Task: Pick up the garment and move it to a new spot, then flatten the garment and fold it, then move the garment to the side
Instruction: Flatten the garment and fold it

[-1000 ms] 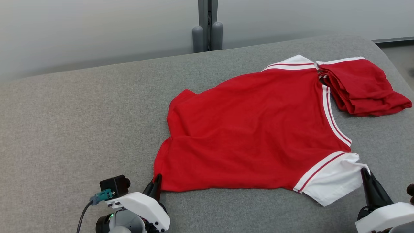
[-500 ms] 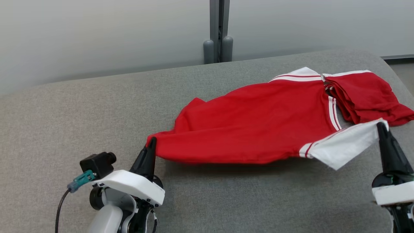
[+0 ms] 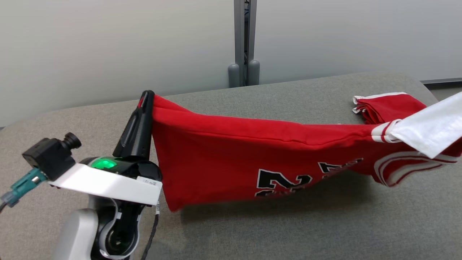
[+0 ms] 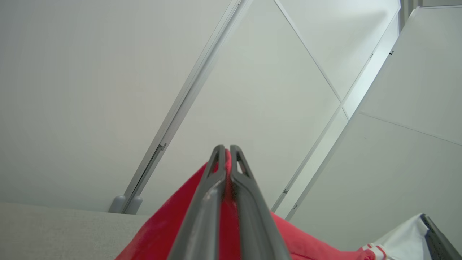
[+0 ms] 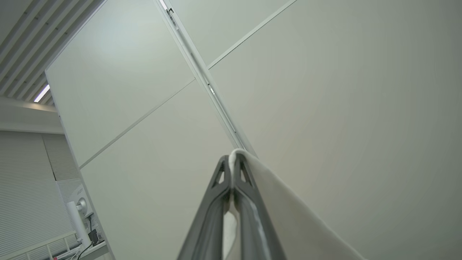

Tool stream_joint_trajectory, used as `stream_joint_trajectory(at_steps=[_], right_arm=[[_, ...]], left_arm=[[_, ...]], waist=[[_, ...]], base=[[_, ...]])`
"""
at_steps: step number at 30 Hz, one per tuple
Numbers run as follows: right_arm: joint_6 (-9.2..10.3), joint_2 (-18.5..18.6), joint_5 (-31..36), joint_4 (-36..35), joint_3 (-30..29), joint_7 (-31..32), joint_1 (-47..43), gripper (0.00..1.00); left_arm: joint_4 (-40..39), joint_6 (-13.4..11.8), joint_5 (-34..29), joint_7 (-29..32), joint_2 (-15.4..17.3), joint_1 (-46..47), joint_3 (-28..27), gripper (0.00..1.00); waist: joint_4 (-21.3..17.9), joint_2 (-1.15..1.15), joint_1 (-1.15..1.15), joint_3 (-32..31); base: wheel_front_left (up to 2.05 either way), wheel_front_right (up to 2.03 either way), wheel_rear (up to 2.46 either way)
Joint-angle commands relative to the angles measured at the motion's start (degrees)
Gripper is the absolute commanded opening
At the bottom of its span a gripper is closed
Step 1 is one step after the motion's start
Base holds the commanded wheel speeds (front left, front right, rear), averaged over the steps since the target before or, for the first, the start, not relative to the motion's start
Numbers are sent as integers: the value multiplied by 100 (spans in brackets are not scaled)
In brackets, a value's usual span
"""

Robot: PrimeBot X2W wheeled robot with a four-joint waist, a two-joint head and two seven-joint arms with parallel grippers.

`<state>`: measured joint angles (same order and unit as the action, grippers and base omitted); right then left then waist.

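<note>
You are at the pick-up-and-move step: with the left tool (image 3: pixel 146 95) pinching a red corner and the right tool (image 5: pixel 231 157) pinching the white sleeve, the garment (image 3: pixel 231 155) hangs over the grey padded surface (image 3: pixel 252 224), long axis left to right, sleeve end rightward; next, carry both ends together, lowering evenly.

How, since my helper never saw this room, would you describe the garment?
Find the wide grey fabric surface before the pale wall. Held over it is a red jersey, one corner pinched in the left claw. Its white striped trim and black numerals set it apart from the plain grey around it.
</note>
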<state>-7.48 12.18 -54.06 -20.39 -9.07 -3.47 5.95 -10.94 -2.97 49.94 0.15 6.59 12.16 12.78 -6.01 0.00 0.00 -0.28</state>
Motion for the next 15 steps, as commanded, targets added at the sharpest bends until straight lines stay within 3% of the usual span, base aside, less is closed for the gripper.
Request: stream_joint_trajectory(at_steps=[1,8,15], right_arm=[[-2,34,-53,-240,-125,70,-30,0],[-2,-14,-203,-859,-450,464,226,0],[-2,-96,-32,-667,-288,864,808,0]], left_arm=[[-343,-96,41,143,137,80,-83,0],[-1237,-408,332,782,416,458,-371,0],[-1060,-527,272,1191,730,1081,-479,0]], waist=[[-10,0,0,-21],[-38,0,0,104],[-45,0,0,546]], base=[[0,0,0],[0,0,0],[0,0,0]])
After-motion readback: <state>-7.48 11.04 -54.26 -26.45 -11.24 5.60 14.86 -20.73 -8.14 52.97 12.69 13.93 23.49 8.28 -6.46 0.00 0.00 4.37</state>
